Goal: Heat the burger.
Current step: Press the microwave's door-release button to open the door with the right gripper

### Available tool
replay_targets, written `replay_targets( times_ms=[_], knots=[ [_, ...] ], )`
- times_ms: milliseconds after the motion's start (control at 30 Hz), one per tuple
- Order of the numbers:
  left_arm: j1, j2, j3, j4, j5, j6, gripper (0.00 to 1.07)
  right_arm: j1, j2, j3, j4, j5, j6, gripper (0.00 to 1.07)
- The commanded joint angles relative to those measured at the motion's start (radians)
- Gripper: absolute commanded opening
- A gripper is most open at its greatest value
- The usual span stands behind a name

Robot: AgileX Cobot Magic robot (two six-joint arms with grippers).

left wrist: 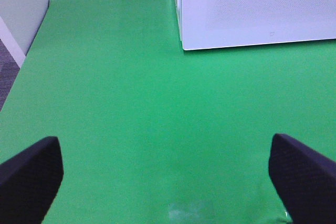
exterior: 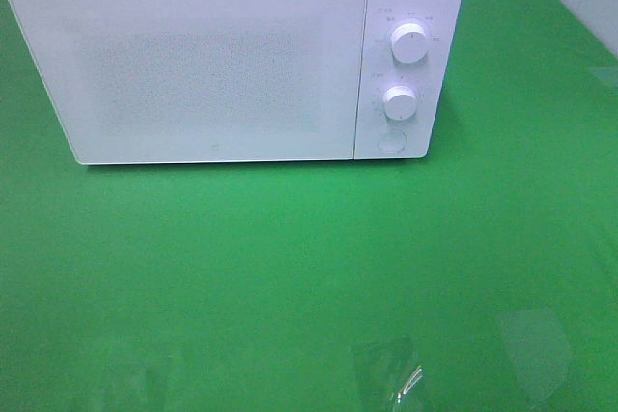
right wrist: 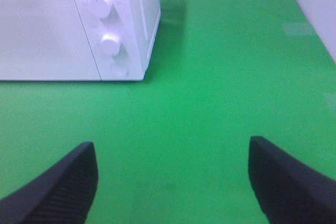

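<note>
Exterior high view, item one: burger. It is not visible in this view or in either wrist view, and whether it sits behind the closed door cannot be told, since the panel shows nothing of the interior.

Item two: microwave [exterior: 222, 55], white, standing at the far side of the green table cover [exterior: 290, 267], with its door [exterior: 193, 69] shut flush.

Item three: control strip to the right of the door, comprising the upper knob [exterior: 410, 42], the lower knob [exterior: 399, 100] and, just below that, a round button [exterior: 391, 140].

Item four: left gripper [left wrist: 164, 141], jaws spread wide and empty, well above bare cover near the microwave's left front corner.

Item five: right gripper [right wrist: 171, 144], likewise spread wide and holding nothing, facing the control strip from well apart.

Hazards, as judged:
- Running the oven with no burger inside, because the load cannot be confirmed through the door.
- Fingers slipping on a smooth round knob, leaving the timer unset or turned too far.
- A misaimed approach pressing the button, which lies just beside the lower knob and may release the door.
- A push on the controls shoving the whole microwave backward across the cover.
</note>
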Motion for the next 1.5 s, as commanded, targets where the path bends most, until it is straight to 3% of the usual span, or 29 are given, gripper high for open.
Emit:
replay_targets(
  times_ms=[33,533,933,1500],
  knots=[
    [-0.005,-0.018,0.004,0.001,-0.007,0.0,1.0,-0.003,-0.013,-0.002,-0.011,-0.144,0.002,0.76],
    [-0.005,-0.018,0.004,0.001,-0.007,0.0,1.0,-0.003,0.266,0.107,-0.012,-0.54,0.002,0.76],
    [-0.005,-0.018,0.004,0.001,-0.007,0.0,1.0,-0.003,0.525,0.107,-0.012,-0.805,0.002,0.76],
    [-0.005,-0.018,0.004,0.001,-0.007,0.0,1.0,-0.003,0.981,0.118,-0.01,-1.479,-0.009,0.76]
  ],
)
